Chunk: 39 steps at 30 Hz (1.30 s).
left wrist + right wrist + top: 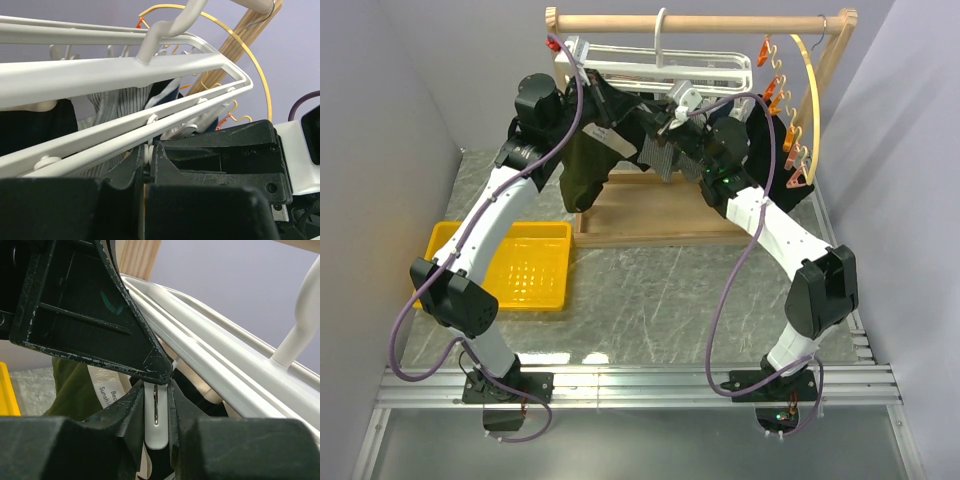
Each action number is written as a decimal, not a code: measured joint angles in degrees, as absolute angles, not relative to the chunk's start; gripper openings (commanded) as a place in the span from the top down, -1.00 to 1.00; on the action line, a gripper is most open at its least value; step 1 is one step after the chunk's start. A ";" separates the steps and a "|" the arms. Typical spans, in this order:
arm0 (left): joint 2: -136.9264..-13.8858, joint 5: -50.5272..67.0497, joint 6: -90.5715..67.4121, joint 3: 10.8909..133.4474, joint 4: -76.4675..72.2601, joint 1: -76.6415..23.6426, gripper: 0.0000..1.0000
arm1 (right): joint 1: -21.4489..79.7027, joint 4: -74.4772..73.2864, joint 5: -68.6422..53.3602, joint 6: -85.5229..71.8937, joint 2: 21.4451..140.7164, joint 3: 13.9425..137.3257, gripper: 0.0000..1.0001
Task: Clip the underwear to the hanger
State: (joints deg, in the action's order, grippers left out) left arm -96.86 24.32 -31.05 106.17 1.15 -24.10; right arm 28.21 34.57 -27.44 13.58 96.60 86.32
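The white grid hanger [660, 68] hangs by its hook from the wooden rack. The olive underwear [584, 170] hangs under the hanger's near left side, its beige waistband [616, 146] at the top. It also shows in the right wrist view [70, 390] with its label [107, 388]. My left gripper [610, 108] is raised to the hanger rail [115, 130] and shut on a white clip [146, 155]. My right gripper [678, 118] is just right of it, opening around another white clip [156, 415]. Whether either clip bites the waistband is hidden.
A black garment [35, 125] and a striped one [120, 102] hang from the hanger. The wooden rack [700, 22] carries a curved hoop with orange clips [810, 110] at the right. A yellow basket [525, 265] sits on the table at the left.
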 measured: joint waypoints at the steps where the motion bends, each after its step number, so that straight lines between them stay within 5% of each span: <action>1: -96.86 24.36 -31.07 106.17 1.13 -24.10 0.99 | 28.21 34.28 -27.42 13.76 96.47 86.32 0.31; 2: -96.86 24.34 -31.03 106.19 1.17 -24.14 0.99 | 28.21 34.02 -27.42 13.96 96.36 86.30 0.12; 5: -96.86 24.34 -30.83 106.19 1.15 -24.29 0.99 | 28.38 32.71 -27.88 14.72 95.42 85.30 -0.02; 22: -96.84 26.83 -30.68 106.43 1.30 -24.23 0.99 | 24.80 22.57 -47.46 24.99 93.19 72.47 -0.06; 39: -95.07 30.20 -30.63 104.95 0.58 -23.68 0.99 | 24.80 29.98 -45.08 29.21 108.29 78.61 -0.23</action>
State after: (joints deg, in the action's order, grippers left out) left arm -95.07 30.20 -30.63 104.95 0.58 -23.68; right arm 24.80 29.98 -45.08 29.21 108.29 78.61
